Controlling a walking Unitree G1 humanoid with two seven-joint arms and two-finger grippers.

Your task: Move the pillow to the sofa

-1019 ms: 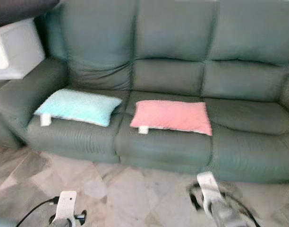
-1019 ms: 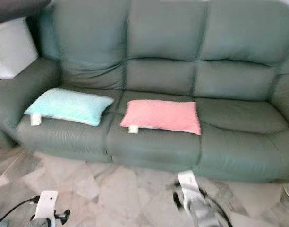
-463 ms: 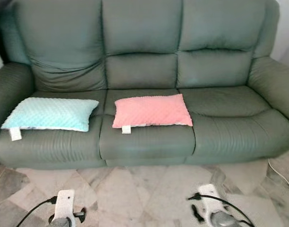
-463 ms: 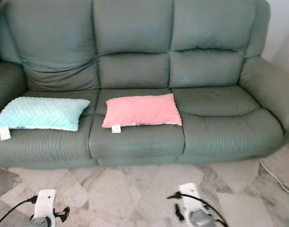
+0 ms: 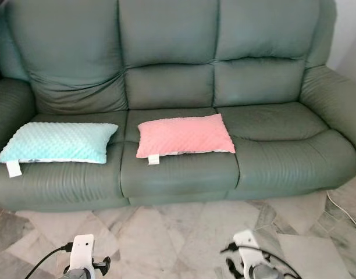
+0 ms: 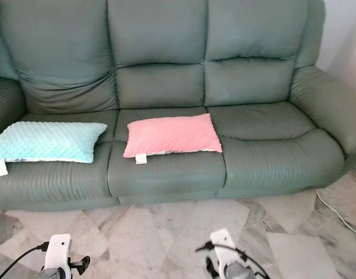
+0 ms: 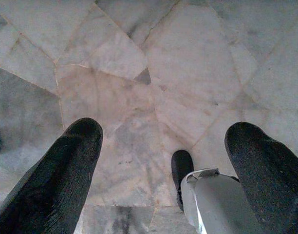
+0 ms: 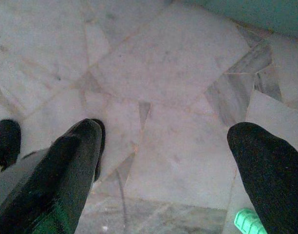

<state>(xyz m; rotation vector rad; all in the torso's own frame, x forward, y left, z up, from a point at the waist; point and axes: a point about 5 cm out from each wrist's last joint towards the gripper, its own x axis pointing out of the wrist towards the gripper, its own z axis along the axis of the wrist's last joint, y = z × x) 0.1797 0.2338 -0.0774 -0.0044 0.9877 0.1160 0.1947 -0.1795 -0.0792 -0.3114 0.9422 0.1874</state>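
From the head camera I see the pink pillow (image 5: 184,135) lying flat on the middle seat of the green sofa (image 5: 271,87), its long axis running along the couch. A mint pillow (image 5: 57,142) lies on the left seat; the right seat is bare. Marble floor (image 5: 166,232) lies open before the sofa.

At the left wrist, the left gripper (image 7: 163,146) hangs spread apart over the floor.

At the right wrist, the right gripper (image 8: 163,146) is likewise spread, holding nothing.

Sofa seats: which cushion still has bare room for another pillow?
The robot's-right seat of the sofa is bare, bordered by the pink pillow and the right armrest. The left seat holds the blue pillow; the middle seat has a strip free at its front edge.
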